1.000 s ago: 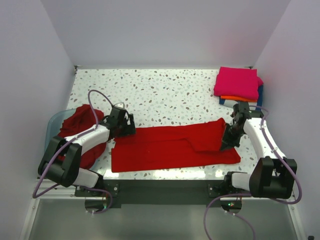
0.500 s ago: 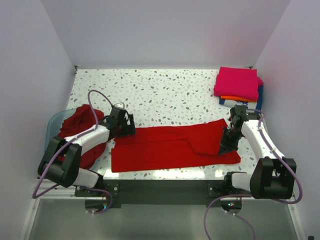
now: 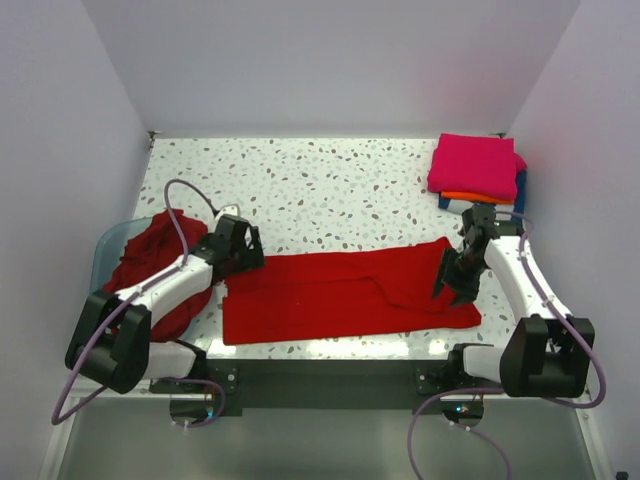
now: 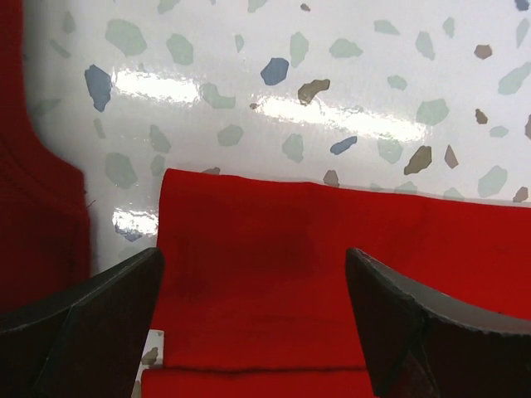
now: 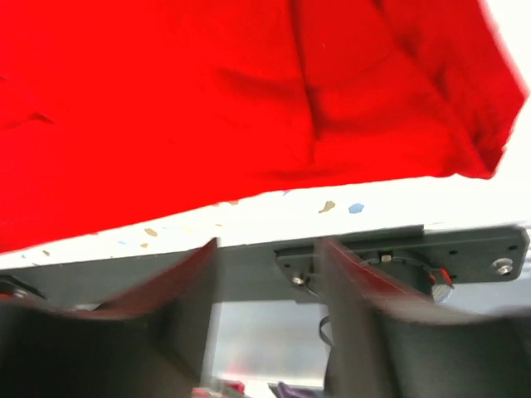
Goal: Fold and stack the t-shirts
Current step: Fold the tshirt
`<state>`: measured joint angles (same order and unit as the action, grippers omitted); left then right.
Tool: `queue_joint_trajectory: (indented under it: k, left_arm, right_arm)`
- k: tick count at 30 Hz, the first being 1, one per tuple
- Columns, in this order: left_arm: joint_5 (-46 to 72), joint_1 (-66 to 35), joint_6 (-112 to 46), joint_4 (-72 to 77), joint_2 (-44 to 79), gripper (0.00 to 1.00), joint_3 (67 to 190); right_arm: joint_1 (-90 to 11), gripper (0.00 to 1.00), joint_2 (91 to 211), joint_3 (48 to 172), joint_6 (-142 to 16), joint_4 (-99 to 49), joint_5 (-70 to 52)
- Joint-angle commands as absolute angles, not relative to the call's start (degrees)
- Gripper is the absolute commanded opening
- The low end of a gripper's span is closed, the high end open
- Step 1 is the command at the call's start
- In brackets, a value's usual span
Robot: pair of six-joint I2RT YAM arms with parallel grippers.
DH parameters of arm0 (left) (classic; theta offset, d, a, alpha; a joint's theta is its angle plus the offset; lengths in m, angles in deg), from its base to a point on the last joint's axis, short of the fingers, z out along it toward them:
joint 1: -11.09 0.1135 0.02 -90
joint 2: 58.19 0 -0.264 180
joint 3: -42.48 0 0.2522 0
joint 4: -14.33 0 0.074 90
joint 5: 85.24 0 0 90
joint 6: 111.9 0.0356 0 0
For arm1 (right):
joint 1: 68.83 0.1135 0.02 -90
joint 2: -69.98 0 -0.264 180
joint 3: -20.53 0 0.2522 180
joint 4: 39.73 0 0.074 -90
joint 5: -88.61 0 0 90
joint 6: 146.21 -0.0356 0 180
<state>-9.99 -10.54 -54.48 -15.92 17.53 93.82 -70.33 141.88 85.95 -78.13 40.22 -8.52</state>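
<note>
While hovering over the red t-shirt (image 3: 345,295) lying flat along the near edge of the table (image 3: 330,180), standing with jaws apart, gripping nothing: left gripper (image 4: 253,274) at the shirt's left end, right gripper (image 5: 265,265) at its right end. Resting stacked at the far right corner: folded t-shirts (image 3: 475,168).

T-shirt (image 3: 340,295) on table (image 3: 330,190), right of tub (image 3: 104,246)

L pincer (image 4: 253,323) wide open over red t-shirt (image 4: 332,274) edge.

Red t-shirt (image 3: 330,300) lies flat, half-folded; folded stack (image 3: 475,168) far right; crumpled pile (image 3: 150,262) left.
</note>
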Motion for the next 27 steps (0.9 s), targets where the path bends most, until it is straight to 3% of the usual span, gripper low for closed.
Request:
queue_joint_trajectory:
  k: [1, 7, 15, 27]
  left_arm:
    - [-14.2, -11.6, -56.2, -16.6, 14.1, 0.95, 93.5]
    - [-16.5, -15.8, -55.7, -16.0, 13.7, 0.96, 94.5]
    - [-15.6, -19.7, -54.9, -14.4, 15.7, 0.96, 94.4]
    - [-14.1, -21.6, -56.4, -8.3, 19.3, 0.96, 89.2]
  right_arm:
    - [-70.1, 0.59, 141.4, 93.1, -76.2, 40.9, -6.3]
    - [-70.1, 0.64, 144.4, 98.1, -73.8, 35.0, -9.4]
    - [-69.3, 0.63, 155.0, 92.3, -76.1, 16.6, -17.7]
    - [-69.3, 0.62, 168.6, 91.4, -76.0, 8.0, -13.2]
